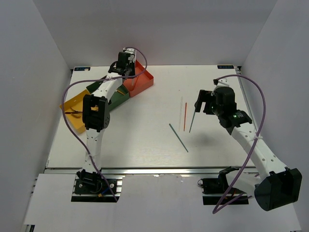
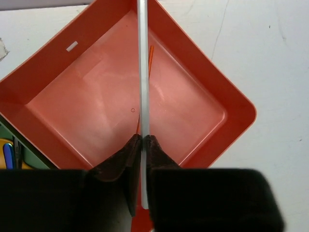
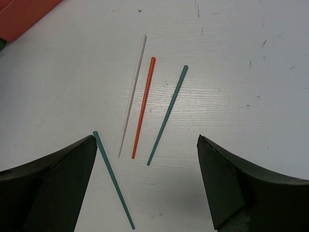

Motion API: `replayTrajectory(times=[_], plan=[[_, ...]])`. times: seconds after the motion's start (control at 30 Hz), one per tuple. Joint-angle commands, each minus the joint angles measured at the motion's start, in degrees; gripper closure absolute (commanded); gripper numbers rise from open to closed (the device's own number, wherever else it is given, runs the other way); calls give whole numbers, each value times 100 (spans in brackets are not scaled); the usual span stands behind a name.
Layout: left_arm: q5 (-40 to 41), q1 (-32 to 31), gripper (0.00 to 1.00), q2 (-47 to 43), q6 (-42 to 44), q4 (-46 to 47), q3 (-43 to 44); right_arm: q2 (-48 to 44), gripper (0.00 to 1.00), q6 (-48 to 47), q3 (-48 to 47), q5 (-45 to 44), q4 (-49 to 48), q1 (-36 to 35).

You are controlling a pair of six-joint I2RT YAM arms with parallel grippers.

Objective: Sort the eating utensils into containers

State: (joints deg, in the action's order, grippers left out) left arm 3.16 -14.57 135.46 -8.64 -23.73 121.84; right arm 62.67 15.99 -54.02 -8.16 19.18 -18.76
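At the far left of the table (image 1: 145,145) we see the yellow box (image 1: 70,102), with a few dark utensils (image 1: 73,114) lying in it, too small to tell apart. Just to its right sits the green box (image 1: 120,98), partly hidden under the left arm, and next to that the red-orange box (image 2: 58,48) at the far edge. The left gripper (image 2: 143,138) hangs over this box with its fingers pressed tight on a silver chopstick (image 2: 143,72), which runs straight out across the box; we cannot tell whether its tip touches the floor. An orange chopstick (image 2: 150,60) lies in the box, mostly hidden behind the silver one. Further right, out on the bare table and well apart from the boxes, four chopsticks lie loose: a slanted teal chopstick (image 3: 113,179), then a pale chopstick (image 3: 132,94), a red chopstick (image 3: 143,106) and a second teal chopstick (image 3: 167,115), these three nearly side by side and not touching. The right gripper (image 3: 146,140) hovers above them, its fingers spread wide and holding nothing.
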Motion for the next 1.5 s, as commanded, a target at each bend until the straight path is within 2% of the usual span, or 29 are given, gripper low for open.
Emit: replayTrajectory(times=[0.0, 0.03, 0.07, 0.1, 0.17, 0.3, 0.37, 0.47, 0.5, 0.57, 0.63, 0.7, 0.77, 0.8, 0.97, 1.07, 1.13, 1.3, 1.47], plan=[[-307, 42, 78, -266, 328, 263, -90, 69, 11, -96, -337, 52, -195, 22], [-307, 33, 71, -248, 363, 220, -47, 87, 11, -105, -363, 52, -187, 22], [-307, 42, 57, -239, 372, 184, 6, 96, 11, -105, -390, 52, -160, 22], [-316, 50, 51, -239, 407, 106, 41, 78, 11, -113, -399, 52, -160, 22], [-307, 51, 47, -300, 434, 87, 42, 52, 11, -113, -390, 34, -151, 22], [-237, 59, 29, -476, 443, -44, 15, 17, 11, -122, -399, 17, -134, 22], [-228, 51, 24, -695, 364, -97, 15, -9, 11, -122, -416, 8, -107, 22], [-728, -2, 13, -1159, -57, -246, -151, -71, 11, -105, -416, -45, -81, 22], [-772, -46, 3, -1301, -450, -360, -248, -115, 11, -87, -416, -71, -46, 22], [-468, -369, 2, -1609, -830, -536, -546, -159, 11, -70, -425, -97, 7, 31], [576, -712, 2, -2057, -1576, -949, -1046, -203, 11, -26, -451, -307, 172, 22], [1719, -1310, 2, -2504, -2294, -1116, -1668, -238, 11, 79, -460, -773, 323, 22], [2380, -1949, 2, -2699, -2711, -1187, -1987, -273, 11, 150, -469, -1150, 560, 48], [2730, -2093, 2, -2813, -3278, -1405, -2076, -326, 11, 185, -478, -1231, 656, 57], [3128, -3270, 2, -3148, -5160, -1496, -3015, -650, 11, 142, -364, -1355, 1000, 180], [3848, -4008, 2, -3351, -5480, -1030, -3720, -678, 11, 115, -329, -1293, 1158, 241], [4087, -4359, 2, -3019, -5753, -1151, -3538, -686, 11, 106, -302, -1153, 1211, 259], [3754, -4476, 2, -1963, -6465, -2328, -2684, -844, 11, 62, -153, -1012, 1264, 259], [3579, -4546, 2, -1400, -6738, -2471, -2446, -1029, 11, -25, -91, -889, 1229, 268]])
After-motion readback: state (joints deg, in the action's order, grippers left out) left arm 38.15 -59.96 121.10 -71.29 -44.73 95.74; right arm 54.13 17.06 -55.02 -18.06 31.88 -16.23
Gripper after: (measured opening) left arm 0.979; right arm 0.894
